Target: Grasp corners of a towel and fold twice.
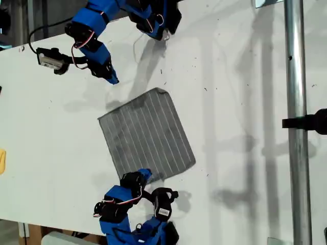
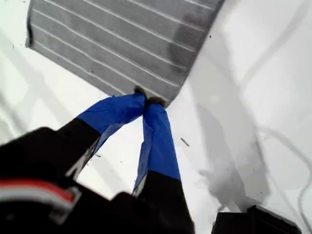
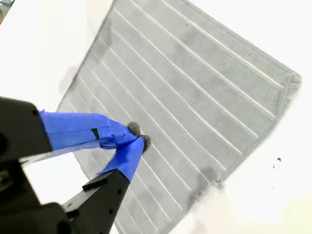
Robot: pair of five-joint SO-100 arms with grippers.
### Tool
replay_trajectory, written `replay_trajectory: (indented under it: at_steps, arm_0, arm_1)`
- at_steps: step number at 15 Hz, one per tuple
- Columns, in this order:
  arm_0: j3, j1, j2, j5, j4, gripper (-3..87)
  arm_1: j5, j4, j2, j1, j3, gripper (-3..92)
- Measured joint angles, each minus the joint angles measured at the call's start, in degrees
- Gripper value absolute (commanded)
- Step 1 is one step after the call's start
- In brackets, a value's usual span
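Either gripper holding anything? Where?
My second gripper holds nothing. My first gripper is shut at the towel edge near a corner; whether it pinches cloth cannot be told.

This looks like a robotics lab or test bench rather than a home. A wide, plain white table (image 1: 245,102) fills most of the exterior view, scuffed and dotted with small dark specks. A bare metal pole (image 1: 296,122) runs from top to bottom along the right of the frame, with a black clamp (image 1: 309,122) fixed to it. Two blue and black arms with exposed wires (image 1: 82,48) are mounted at the table's edges, in the upper left and lower left of the frame.
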Motion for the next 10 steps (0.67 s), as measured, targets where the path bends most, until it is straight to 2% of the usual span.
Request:
replay_trajectory:
  at_steps: [2,5,6,7,8,10]
  arm_0:
    - [0.4,0.0,5.4,0.2,3.6,-2.8]
    - [4.7,0.0,15.6,0.6,3.9,-2.7]
    - [7.0,0.0,18.3,0.5,4.0,-2.7]
    - [8.8,0.0,20.2,0.2,4.1,-2.7]
    - [9.9,0.0,21.5,-0.3,4.3,-2.7]
    - [11.4,0.0,22.7,-0.8,4.4,-2.7]
  arm_1:
    - [0.1,5.1,5.9,0.0,-2.4,-0.3]
    - [1.3,8.2,11.1,-4.6,-2.8,2.0]
    - [1.5,8.3,11.7,-7.0,-2.8,9.8]
    - [1.1,8.3,11.8,-10.5,-3.3,26.2]
    - [-1.5,8.3,11.7,-14.2,-4.6,34.3]
    - [-8.1,8.3,11.5,-18.2,-6.3,39.0]
